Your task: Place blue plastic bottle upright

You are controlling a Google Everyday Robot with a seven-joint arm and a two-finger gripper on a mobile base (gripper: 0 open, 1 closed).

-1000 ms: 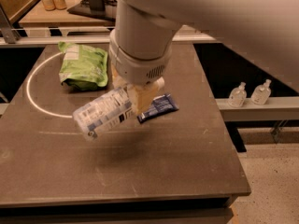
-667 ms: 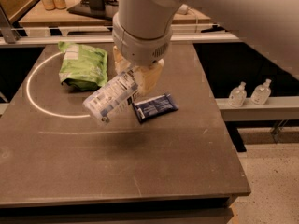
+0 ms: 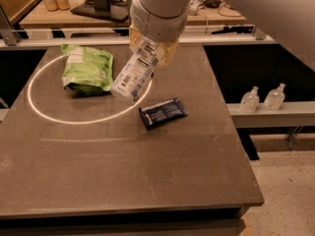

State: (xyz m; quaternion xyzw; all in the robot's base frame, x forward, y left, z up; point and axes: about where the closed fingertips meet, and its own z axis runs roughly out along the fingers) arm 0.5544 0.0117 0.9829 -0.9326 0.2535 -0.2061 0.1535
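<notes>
The blue plastic bottle (image 3: 134, 73) is clear with a pale blue-white label. It hangs tilted in the air above the dark table (image 3: 123, 171), its upper end in my gripper (image 3: 150, 50) and its lower end pointing down-left. The gripper is at the top centre, under the big white arm, and is shut on the bottle's upper end. The cap is hidden by the gripper.
A green bag (image 3: 87, 69) lies at the table's back left inside a bright ring of light (image 3: 54, 117). A flat dark blue packet (image 3: 162, 113) lies just right of the bottle. Two small pump bottles (image 3: 263, 99) stand on a ledge at right.
The gripper has lifted the bottle and moved it toward the back, swinging it from nearly lying flat to steeply tilted. The dark blue packet is now uncovered.
</notes>
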